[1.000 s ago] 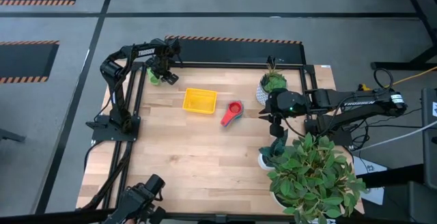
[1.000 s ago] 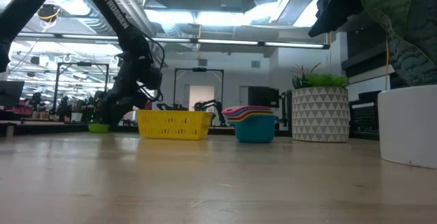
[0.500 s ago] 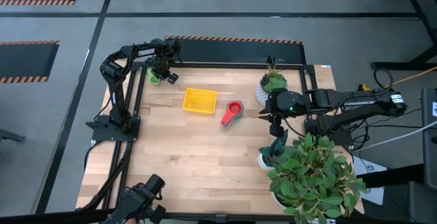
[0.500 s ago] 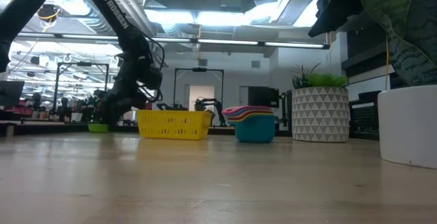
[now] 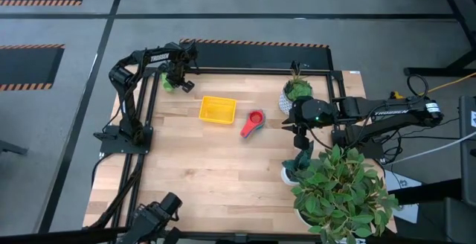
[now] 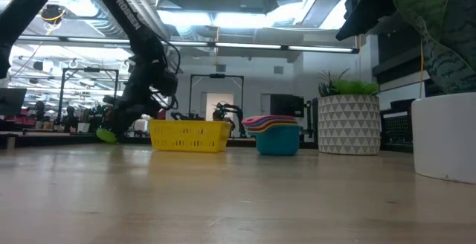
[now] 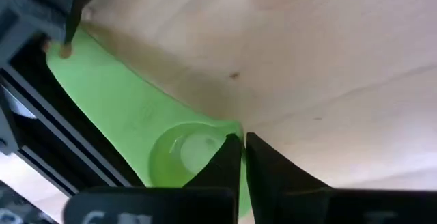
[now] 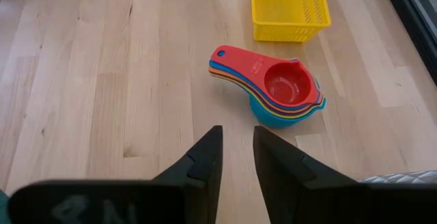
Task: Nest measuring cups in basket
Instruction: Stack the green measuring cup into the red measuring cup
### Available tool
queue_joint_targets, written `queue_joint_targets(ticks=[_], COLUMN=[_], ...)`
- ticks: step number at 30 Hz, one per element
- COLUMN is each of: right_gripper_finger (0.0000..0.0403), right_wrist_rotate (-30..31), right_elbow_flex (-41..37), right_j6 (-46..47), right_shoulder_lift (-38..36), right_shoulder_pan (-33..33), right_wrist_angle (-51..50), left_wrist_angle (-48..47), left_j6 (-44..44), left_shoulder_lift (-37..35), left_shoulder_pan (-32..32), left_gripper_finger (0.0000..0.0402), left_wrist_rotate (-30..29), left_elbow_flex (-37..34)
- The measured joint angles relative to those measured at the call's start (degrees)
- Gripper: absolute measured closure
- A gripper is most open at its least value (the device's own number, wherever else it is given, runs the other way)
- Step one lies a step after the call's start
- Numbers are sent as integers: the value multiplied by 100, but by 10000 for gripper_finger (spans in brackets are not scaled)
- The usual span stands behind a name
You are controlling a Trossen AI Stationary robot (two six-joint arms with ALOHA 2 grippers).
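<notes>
wooden table (image 5: pixel 223 162): left pincer (image 7: pixel 242 157) partly hides green cup (image 7: pixel 130 125).

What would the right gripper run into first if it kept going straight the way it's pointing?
Probably the nested stack of measuring cups, red one on top, lying ahead of the right gripper on the table, slightly off to one side of its line. The yellow basket sits beyond. Depth is hard to judge.

Light wooden table (image 5: pixel 208 162), yellow basket (image 5: pixel 218 109), nested cup stack (image 5: pixel 253 123), two white plant pots (image 5: pixel 296 95)
</notes>
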Motion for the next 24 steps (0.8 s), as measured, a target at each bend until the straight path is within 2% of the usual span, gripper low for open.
queue_joint_targets(ticks=[7, 12, 16, 24], right_gripper_finger=[315, 315, 315, 315], right_wrist_rotate=[1, 2, 2, 0], right_elbow_flex=[0, 0, 0, 0], right_j6=[23, 28, 39, 319], right_shoulder_lift=[0, 0, 0, 0], right_shoulder_pan=[2, 1, 2, 2], right_wrist_angle=[2, 2, 7, 9], left_wrist_angle=[-52, -76, -84, -119], left_j6=[144, 135, 8, -702], left_shoulder_lift=[-620, -1330, -1923, -2878], left_shoulder_pan=[-375, -758, -1253, -2619], left_gripper_finger=[401, 400, 400, 400], left_wrist_rotate=[151, 870, 1323, 1361], left_elbow_flex=[79, 118, 122, 125])
